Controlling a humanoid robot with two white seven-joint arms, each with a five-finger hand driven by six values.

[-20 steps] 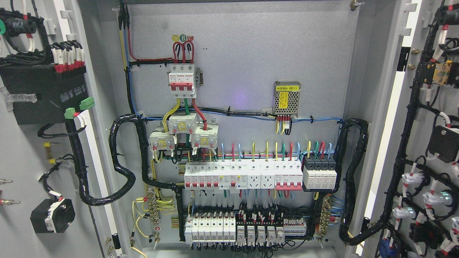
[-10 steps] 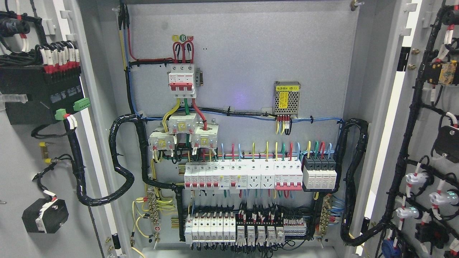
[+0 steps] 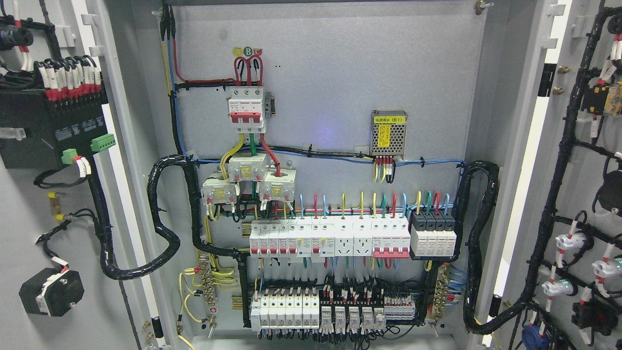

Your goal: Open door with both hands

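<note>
both doors stand wide open, left door (image 3: 29,218) and right door (image 3: 583,194), baring the wired panel (image 3: 330,146); my hands are out of sight, so i cannot tell their state.

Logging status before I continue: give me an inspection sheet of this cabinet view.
Surface: grey back panel, bare in its upper part.
Job's things: left door and right door both swung open.
Clutter: nothing seen.
Hands: neither in view.
Cables: black harness loops from left door into the cabinet; another at the right.
Surroundings: red-handled breaker up top, breaker row below, mesh power supply at the right.
</note>
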